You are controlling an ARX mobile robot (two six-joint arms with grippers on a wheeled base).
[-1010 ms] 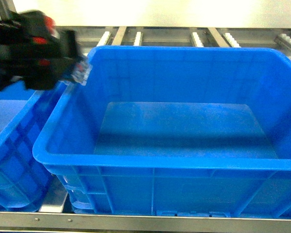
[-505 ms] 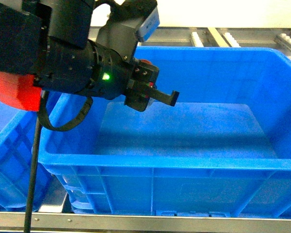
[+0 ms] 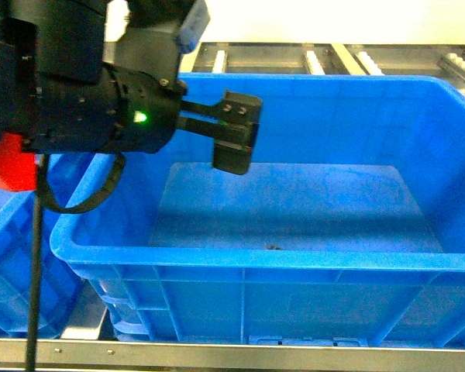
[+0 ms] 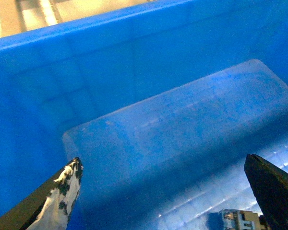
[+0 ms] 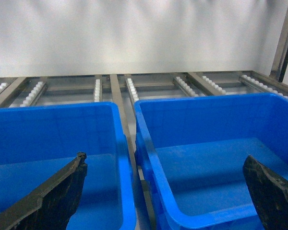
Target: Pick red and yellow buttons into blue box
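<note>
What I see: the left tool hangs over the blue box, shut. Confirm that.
Not shut. The left tool hangs over the blue box open: the left wrist view shows its fingers wide apart.

Head view looks down at the blue box (image 3: pixel 294 256); both wrist views share it from closer and farther.

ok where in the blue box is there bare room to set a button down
Most of the blue box floor is bare, from centre to the right and far walls. The left gripper hangs over the left part with jaws open; a small dark speck lies near the front wall.
</note>
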